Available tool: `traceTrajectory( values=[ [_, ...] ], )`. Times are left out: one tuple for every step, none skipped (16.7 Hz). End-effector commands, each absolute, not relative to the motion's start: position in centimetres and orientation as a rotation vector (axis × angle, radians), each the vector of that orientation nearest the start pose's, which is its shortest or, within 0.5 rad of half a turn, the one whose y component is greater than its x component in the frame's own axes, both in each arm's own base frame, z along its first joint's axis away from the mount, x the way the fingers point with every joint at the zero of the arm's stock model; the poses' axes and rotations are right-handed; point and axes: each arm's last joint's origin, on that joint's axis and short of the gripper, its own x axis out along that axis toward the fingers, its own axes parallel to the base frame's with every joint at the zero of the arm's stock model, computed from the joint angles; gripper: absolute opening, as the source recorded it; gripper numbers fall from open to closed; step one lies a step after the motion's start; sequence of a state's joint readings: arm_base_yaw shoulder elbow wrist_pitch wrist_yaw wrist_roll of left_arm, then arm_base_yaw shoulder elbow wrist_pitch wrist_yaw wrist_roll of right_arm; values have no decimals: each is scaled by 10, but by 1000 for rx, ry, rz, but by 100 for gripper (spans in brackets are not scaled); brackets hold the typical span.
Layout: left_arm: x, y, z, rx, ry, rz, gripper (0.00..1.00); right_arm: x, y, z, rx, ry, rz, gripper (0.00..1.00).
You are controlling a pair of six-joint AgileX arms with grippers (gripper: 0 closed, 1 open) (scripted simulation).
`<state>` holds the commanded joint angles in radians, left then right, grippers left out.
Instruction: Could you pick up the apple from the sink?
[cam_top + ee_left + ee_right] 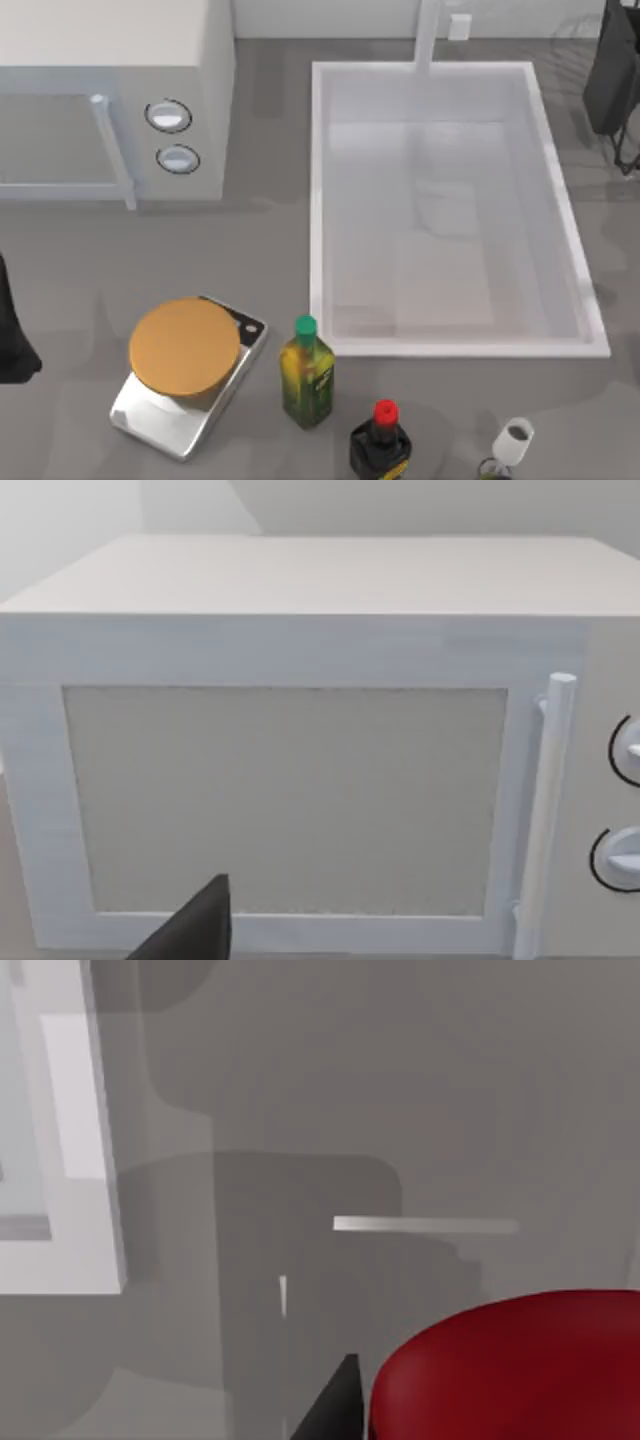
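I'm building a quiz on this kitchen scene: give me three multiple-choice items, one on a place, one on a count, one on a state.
1. Where is the apple?
A. In the sink's basin
B. Close under the right wrist camera, outside the sink
C. On the scale

2. How many knobs does the microwave have?
A. One
B. Two
C. Three

3. The microwave's door is:
A. shut
B. wide open
C. missing

Answers:
1 B: the right wrist view has the apple up close over grey table, with the sink rim off to one side. The right arm is out of the top view, past its right edge, and the left arm is parked at its left edge.
2 B: two knobs sit one above the other on the microwave.
3 A: the door lies flush in the left wrist view.
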<state>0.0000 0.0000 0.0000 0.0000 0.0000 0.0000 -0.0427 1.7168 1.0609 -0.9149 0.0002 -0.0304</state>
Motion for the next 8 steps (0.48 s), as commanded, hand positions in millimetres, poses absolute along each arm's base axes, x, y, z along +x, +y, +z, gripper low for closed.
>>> traceTrajectory(
  values=[
    [106,-1,160,0,0,0,100,295,-11,160,8,1571,-8,45],
    [106,-1,160,0,0,0,100,295,-11,160,8,1571,-8,53],
    [106,-1,160,0,0,0,100,295,-11,160,8,1571,-8,60],
    [106,-1,160,0,0,0,100,295,-11,160,8,1571,-8,68],
    [106,-1,160,0,0,0,100,295,-11,160,8,1571,-8,75],
    [106,-1,160,0,0,0,100,295,-11,160,8,1571,-8,83],
    [106,-1,160,0,0,0,100,295,-11,160,8,1571,-8,90],
    [106,-1,160,0,0,0,100,295,-11,160,8,1571,-8,98]
  ],
)
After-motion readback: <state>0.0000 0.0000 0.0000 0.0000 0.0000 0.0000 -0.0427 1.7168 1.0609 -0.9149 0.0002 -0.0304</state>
